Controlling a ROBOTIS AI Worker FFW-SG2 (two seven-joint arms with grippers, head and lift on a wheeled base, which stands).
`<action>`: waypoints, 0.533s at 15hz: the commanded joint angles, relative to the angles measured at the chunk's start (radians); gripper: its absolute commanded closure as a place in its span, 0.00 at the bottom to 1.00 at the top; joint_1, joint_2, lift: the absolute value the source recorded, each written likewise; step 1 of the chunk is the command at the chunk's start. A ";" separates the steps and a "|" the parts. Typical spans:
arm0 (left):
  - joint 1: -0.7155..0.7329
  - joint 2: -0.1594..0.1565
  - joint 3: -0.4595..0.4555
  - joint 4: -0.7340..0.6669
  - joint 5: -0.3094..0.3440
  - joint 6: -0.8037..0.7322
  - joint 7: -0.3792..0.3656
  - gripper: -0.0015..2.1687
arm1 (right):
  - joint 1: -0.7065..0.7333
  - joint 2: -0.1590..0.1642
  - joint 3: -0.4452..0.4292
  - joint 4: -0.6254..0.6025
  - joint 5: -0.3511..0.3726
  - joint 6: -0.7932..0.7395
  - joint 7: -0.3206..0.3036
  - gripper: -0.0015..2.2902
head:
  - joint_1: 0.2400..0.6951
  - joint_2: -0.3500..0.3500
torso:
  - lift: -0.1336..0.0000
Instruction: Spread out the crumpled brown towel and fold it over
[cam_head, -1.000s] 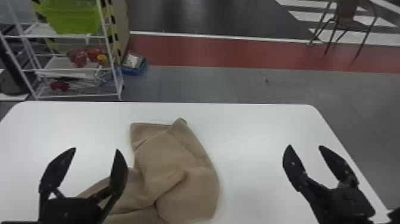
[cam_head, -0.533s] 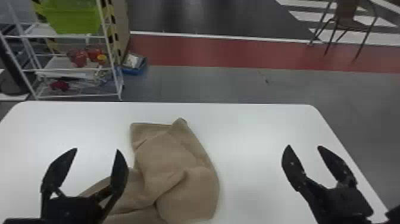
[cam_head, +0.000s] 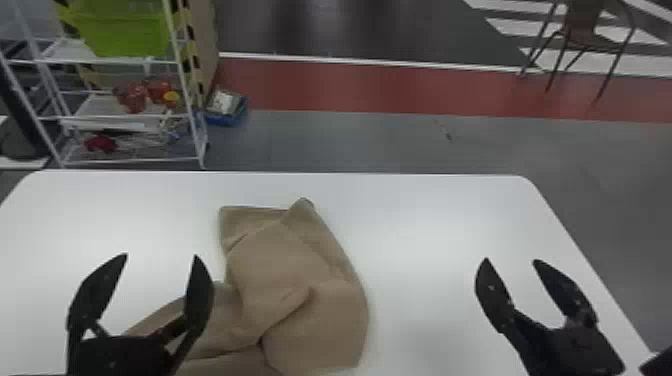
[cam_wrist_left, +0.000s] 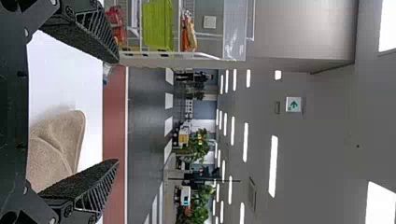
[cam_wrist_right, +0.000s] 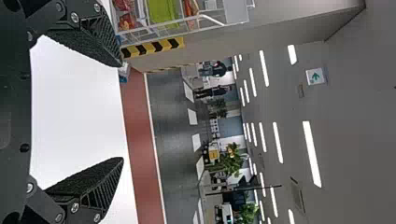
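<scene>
White rack (cam_head: 195, 120), green bin (cam_head: 125, 31) (rather bright) | red floor stripe (cam_head: 350, 87) | brown chair (cam_head: 582, 30)

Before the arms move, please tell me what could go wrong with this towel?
The towel lies bunched with overlapping folds, so a grasp might catch several layers. In the head view, the left end effector overlaps its near part, so lowering that arm could drag the cloth. The right end effector is off to the towel's right and may close short of it.
</scene>
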 joint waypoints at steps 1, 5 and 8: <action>0.010 0.000 0.011 -0.003 0.000 0.010 0.003 0.07 | 0.019 0.000 -0.019 0.004 0.004 0.003 0.018 0.08 | 1.00 0.32 | 0.08; 0.010 0.001 0.014 0.008 -0.012 0.133 0.008 0.07 | 0.040 0.000 -0.027 -0.001 0.008 0.000 0.036 0.08 | 1.00 0.32 | 0.08; 0.013 0.003 0.065 0.019 -0.012 0.194 0.006 0.06 | 0.040 0.000 -0.027 -0.001 0.008 -0.006 0.035 0.08 | 1.00 0.32 | 0.08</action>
